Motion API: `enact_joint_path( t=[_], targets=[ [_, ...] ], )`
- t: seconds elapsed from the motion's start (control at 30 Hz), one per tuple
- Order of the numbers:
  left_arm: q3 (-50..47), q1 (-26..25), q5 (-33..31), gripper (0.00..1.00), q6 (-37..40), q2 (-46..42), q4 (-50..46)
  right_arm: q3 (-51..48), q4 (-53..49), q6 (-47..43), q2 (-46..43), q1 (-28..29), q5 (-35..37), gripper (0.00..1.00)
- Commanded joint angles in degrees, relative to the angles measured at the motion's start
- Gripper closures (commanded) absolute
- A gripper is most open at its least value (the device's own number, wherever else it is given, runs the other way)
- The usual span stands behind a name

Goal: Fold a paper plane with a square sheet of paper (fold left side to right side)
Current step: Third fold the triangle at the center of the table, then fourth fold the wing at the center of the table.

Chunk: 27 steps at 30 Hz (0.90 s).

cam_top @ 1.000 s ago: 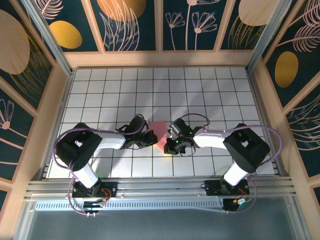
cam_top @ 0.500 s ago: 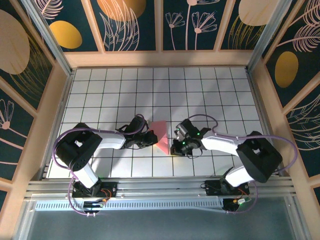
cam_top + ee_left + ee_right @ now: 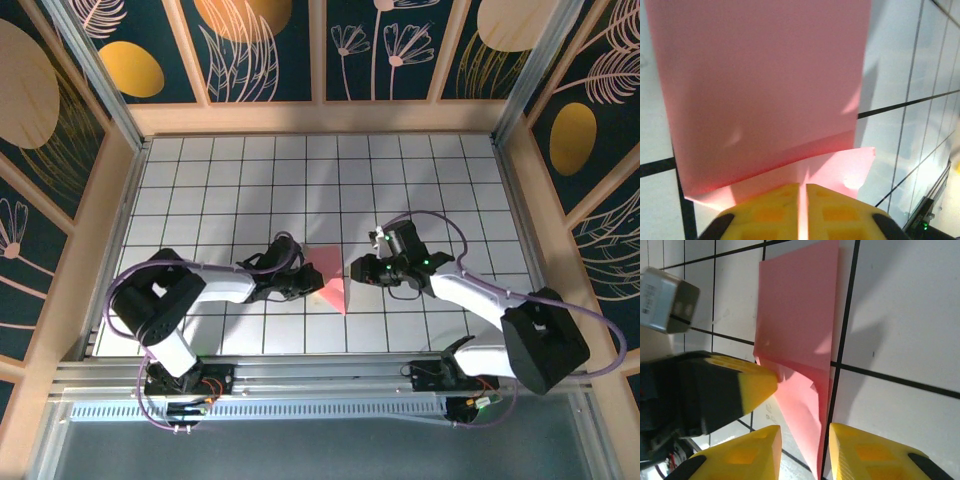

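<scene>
Square sheet of paper (image 3: pixel 330 278), salmon-pink, lies partly folded on the white-gridded table (image 3: pixel 400 180) at lower centre of the top view, between the two arms. At the bottom of the left wrist view, the left fingers (image 3: pixel 775 210) stand almost together, with the sheet's near edge in the narrow slit. The upper layer lies beyond. The right fingers (image 3: pixel 740 460) stand parted and hold nothing, with the sheet's pointed corner in the gap. The step in hand appears to be laying one side over the other. The next move probably calls for aligning the edges, then pressing the crease flat.
</scene>
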Motion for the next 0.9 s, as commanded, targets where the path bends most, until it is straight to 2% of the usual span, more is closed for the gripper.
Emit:
enact_joint_path(
  t=[0.0, 0.23, 0.43, 0.6, 0.8, 0.87],
  targets=[
    [2.25, 0.77, -3.38, 0.84, 1.07, -4.40, -3.33, -1.01, 3.87, -3.99, 2.63, 0.57, -0.31, 0.68],
    [-1.79, 6.13, -4.97, 0.73, 2.43, -11.07, -5.16, -0.78, 10.32, -4.84, 8.58, 2.73, -1.73, 0.66],
    [-5.30, 7.59, -11.33, 0.54, 0.98, -16.48, -5.79, 0.28, 12.22, -5.00, 13.02, 3.86, -2.28, 0.65],
    [-6.71, 7.68, -14.27, 0.52, -0.18, -17.96, -5.88, 0.92, 11.97, -5.45, 14.59, 4.36, -2.43, 0.66],
    [-6.80, 7.65, -15.00, 0.50, -1.07, -17.74, -5.70, 0.43, 11.42, -5.36, 13.40, 4.56, -2.06, 0.75],
    [-6.96, 7.79, -14.91, 0.48, -1.76, -17.81, -4.95, 0.19, 10.96, -5.37, 12.42, 4.56, -1.45, 0.82]
  ],
)
